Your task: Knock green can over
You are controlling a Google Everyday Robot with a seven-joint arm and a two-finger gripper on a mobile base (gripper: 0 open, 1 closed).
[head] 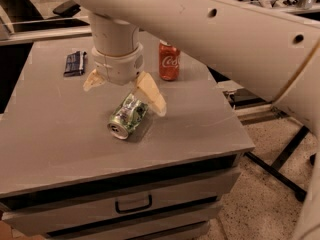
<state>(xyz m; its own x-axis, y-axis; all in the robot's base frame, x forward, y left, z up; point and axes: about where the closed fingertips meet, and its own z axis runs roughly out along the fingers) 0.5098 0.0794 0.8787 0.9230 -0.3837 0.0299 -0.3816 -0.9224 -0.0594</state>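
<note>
The green can (128, 117) lies on its side on the grey cabinet top (60, 129), its silver top facing the front left. My gripper (125, 91) hangs just above and behind the can. Its two tan fingers are spread wide: one fingertip (93, 81) to the left, the other (152, 96) beside the can's far end. It holds nothing.
A red Coca-Cola can (169, 60) stands upright at the back of the cabinet top. A dark flat packet (75, 63) lies at the back left. The cabinet's right edge (235, 124) drops to the speckled floor, with drawers (132, 204) below the front.
</note>
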